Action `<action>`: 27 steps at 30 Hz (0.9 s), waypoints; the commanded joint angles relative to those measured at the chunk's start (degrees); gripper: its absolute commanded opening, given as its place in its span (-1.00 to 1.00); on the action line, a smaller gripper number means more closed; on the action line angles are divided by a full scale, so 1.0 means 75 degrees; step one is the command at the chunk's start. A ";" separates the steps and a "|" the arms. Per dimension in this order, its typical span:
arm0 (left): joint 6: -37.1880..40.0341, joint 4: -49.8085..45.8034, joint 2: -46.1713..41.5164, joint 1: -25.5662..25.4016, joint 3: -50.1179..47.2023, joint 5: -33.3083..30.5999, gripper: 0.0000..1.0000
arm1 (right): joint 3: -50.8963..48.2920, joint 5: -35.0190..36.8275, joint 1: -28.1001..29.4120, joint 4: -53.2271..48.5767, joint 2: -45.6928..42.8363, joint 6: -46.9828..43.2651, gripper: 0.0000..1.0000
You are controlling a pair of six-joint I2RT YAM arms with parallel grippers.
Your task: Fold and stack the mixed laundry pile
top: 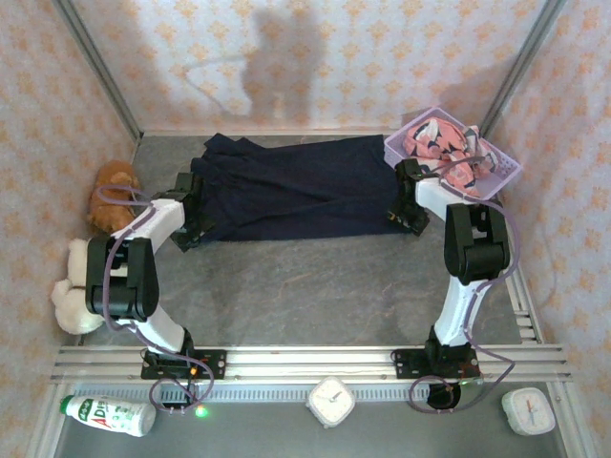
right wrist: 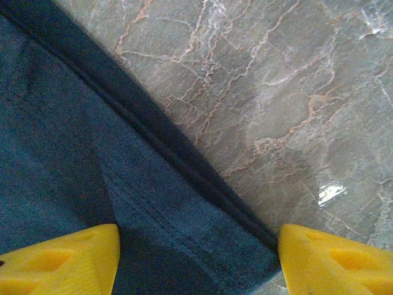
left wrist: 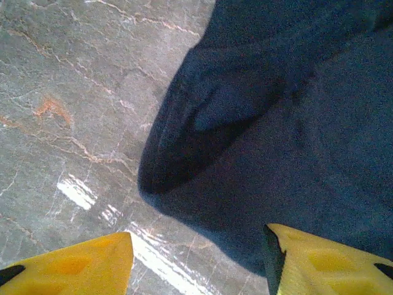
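The large dark navy garment [top: 296, 186] lies spread flat across the back of the table. The salmon-pink shark-print garment [top: 439, 143] is bunched inside the lavender basket [top: 504, 160] at the back right. My left gripper [top: 196, 229] is down at the navy garment's near left corner. In the left wrist view the left gripper [left wrist: 199, 264] is open, with the navy cloth's rounded edge [left wrist: 258, 184] between its yellow fingers. My right gripper [top: 406, 218] is at the near right corner. Seen from the right wrist, the right gripper [right wrist: 199, 261] is open astride the hemmed corner [right wrist: 184, 209].
A brown plush toy [top: 113, 196] and a cream plush toy [top: 72, 291] sit at the left edge beside the left arm. A bottle [top: 110, 413] and two small clocks [top: 331, 401] [top: 528, 410] lie in front of the metal rail [top: 315, 361]. Papered walls close in the back and sides.
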 commanded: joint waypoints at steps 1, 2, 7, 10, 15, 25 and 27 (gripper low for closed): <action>-0.0835 0.0825 0.0202 0.0067 -0.0217 -0.0540 0.10 | 0.0098 0.0334 -0.0049 0.0035 0.0214 0.0044 0.36; -0.0938 0.0988 0.0276 0.0067 -0.0249 -0.0644 0.06 | 0.0113 0.0335 -0.0061 0.0029 0.0239 0.0038 0.35; -0.0984 0.0845 0.0815 0.0083 0.0076 -0.1134 -0.15 | 0.0110 0.0364 -0.0175 -0.0013 0.0354 0.0066 0.22; -0.0712 0.0778 0.0903 0.0121 0.0219 -0.1352 -0.47 | 0.0101 0.0507 -0.0238 -0.0099 0.0369 0.0049 -0.02; 0.0013 0.0336 0.1053 0.0287 0.0734 -0.1556 -1.00 | 0.0199 0.0863 -0.0309 -0.0289 0.0433 -0.0230 -0.41; 0.1482 -0.1025 0.0964 0.0302 0.1340 -0.1752 -0.29 | 0.0619 0.0922 -0.0328 -0.0597 0.0479 -0.0591 -0.40; 0.1385 -0.1104 0.0865 0.0293 0.1225 -0.1469 0.17 | 0.0572 0.0808 -0.0325 -0.0653 0.0272 -0.0594 -0.24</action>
